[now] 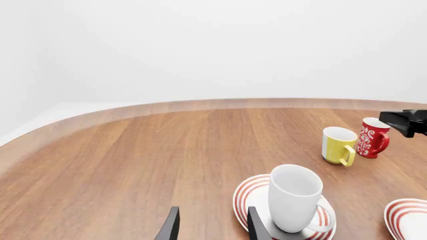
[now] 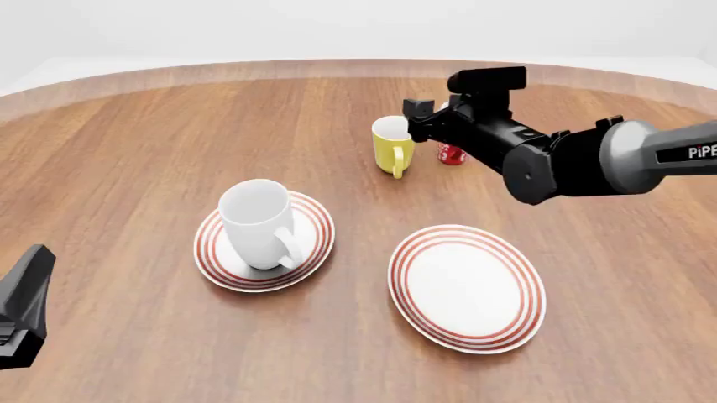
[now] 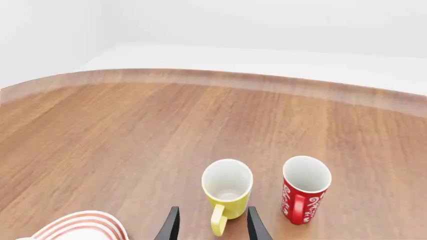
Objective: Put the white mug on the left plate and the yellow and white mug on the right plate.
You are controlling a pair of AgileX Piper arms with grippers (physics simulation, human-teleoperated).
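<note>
Spread left gripper [image 1: 212, 225] hangs beside the left plate [image 2: 213, 252] bearing the white mug [image 2: 258, 222]. The right wrist view shows the right gripper [image 3: 212, 224] parted around the yellow and white mug [image 3: 227, 192]; the right plate [image 2: 468, 287] lies apart.

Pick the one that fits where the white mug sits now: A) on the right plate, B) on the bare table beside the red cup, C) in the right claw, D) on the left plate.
D: the white mug stands upright on the left plate, while the right plate holds nothing.
</note>
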